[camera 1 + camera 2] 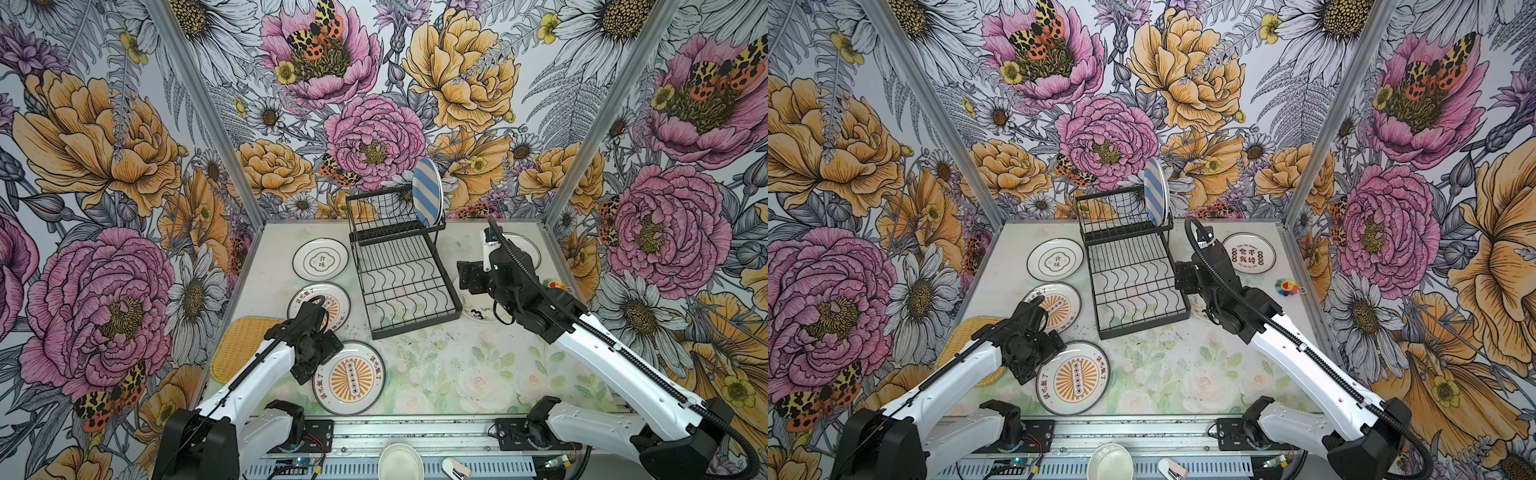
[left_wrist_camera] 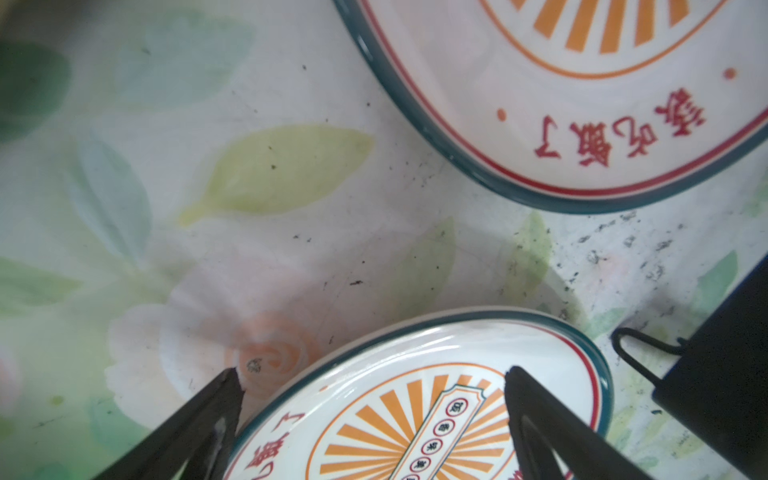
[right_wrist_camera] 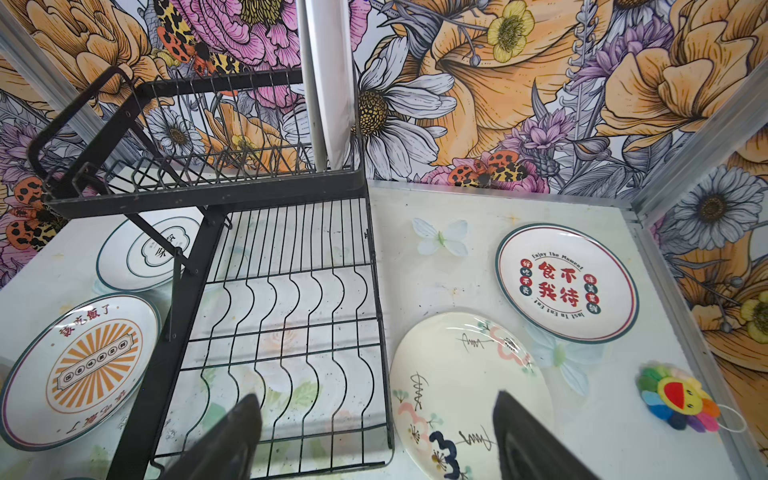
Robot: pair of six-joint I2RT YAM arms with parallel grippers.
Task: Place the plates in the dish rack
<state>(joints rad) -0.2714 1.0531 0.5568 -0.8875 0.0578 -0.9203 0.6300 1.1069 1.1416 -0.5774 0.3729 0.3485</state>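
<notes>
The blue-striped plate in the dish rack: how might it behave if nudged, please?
The blue-striped plate stands on edge in the dish rack's upper tier, so it may rock or tip. It looks glazed: probably stiff, slippery, breakable.

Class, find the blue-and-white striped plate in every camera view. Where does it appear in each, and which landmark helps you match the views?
Top view: the striped plate stands upright at the right end of the dish rack, in the upper tier.
Top view: striped plate, same slot, just above centre.
Left wrist: not in it.
Right wrist: striped plate edge-on, pale back showing, in the upper tier.
Shared landmark: the dish rack.
</notes>
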